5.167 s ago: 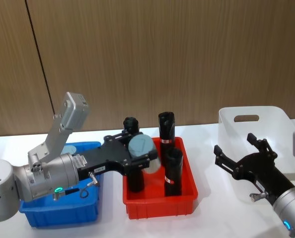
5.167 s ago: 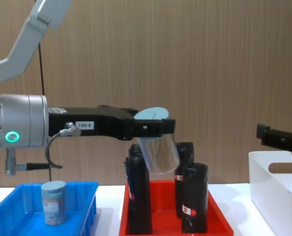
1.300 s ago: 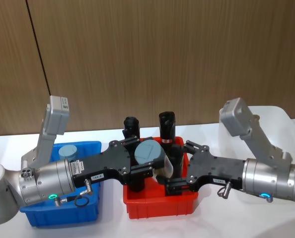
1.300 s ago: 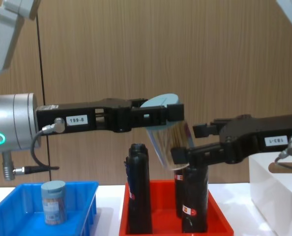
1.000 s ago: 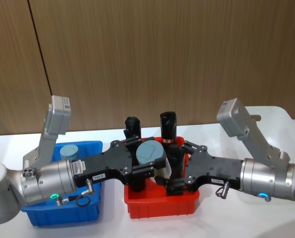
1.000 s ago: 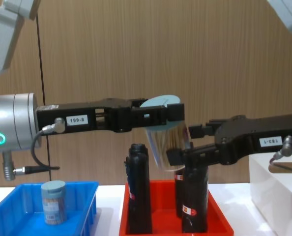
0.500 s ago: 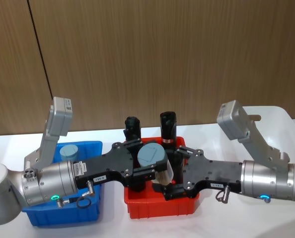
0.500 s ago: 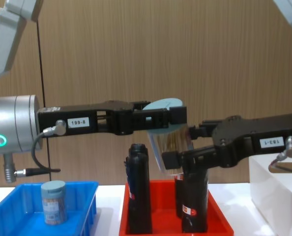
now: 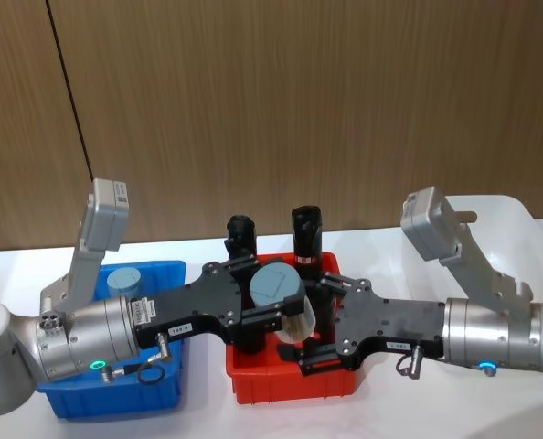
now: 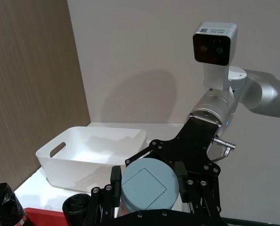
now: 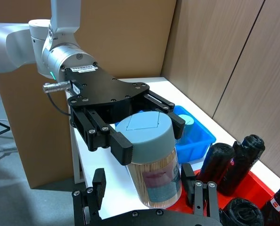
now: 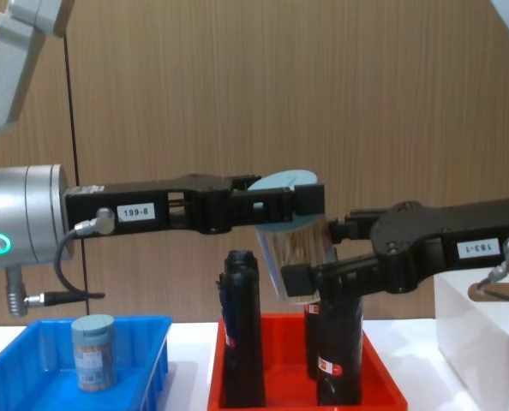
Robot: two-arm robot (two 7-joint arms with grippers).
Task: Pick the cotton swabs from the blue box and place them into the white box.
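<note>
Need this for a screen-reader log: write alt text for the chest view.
The left gripper holds a tilted jar of cotton swabs by its lid above the red tray of black rolls, while the right gripper, fingers open, flanks its base. Another swab jar stands in the blue box at left; the white box sits at right.

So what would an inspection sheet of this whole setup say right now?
Surface: white table, carrying the boxes and tray.
Job's things: one cotton swabs jar held above the red tray; a second jar standing in the blue box; white box at the robot's right.
Clutter: red tray with black rolls.
Grippers: left gripper shut on the jar's lid; right gripper open, fingers flanking its base.
Cables: short black cable at each wrist.
Surroundings: wood-panel wall.
</note>
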